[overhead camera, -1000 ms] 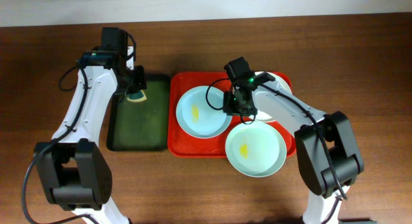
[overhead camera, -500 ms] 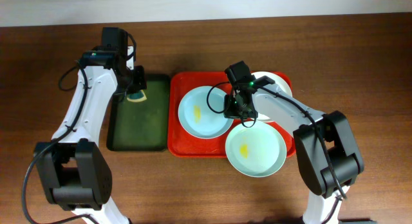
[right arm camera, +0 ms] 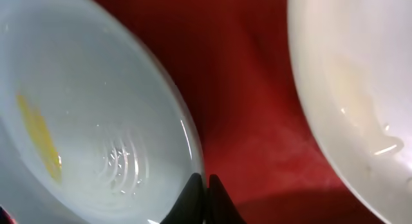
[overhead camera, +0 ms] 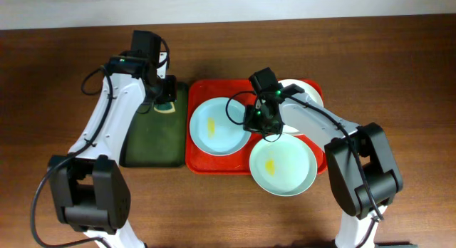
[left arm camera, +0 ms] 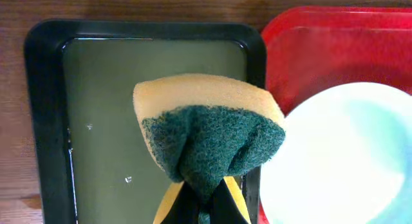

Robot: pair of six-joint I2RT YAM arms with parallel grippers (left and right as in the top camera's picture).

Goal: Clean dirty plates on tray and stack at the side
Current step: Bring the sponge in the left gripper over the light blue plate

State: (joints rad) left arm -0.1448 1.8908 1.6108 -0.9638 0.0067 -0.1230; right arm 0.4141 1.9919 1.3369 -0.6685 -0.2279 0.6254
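On the red tray (overhead camera: 199, 163), right claw (right arm camera: 205, 188) pinches blue plate (overhead camera: 214, 130); left claw (left arm camera: 205, 199) grips sponge (left arm camera: 209, 137)

glossy blue plate (right arm camera: 96, 140), rough sponge (left arm camera: 212, 140), wooden table (overhead camera: 399, 55)

A brown wooden table (overhead camera: 399, 63) carries everything, its grain running left to right. Two trays lie flat on it near the middle. The red tray (overhead camera: 196, 164) is the larger one, with rounded corners and a raised rim. Just beside it on the left lies the narrower dark green tray (overhead camera: 149, 145), its long side to the red tray's short side. A pale green plate (overhead camera: 283, 164) sits across the red tray's near rim, its near part out over the wood; whether it touches the wood cannot be told
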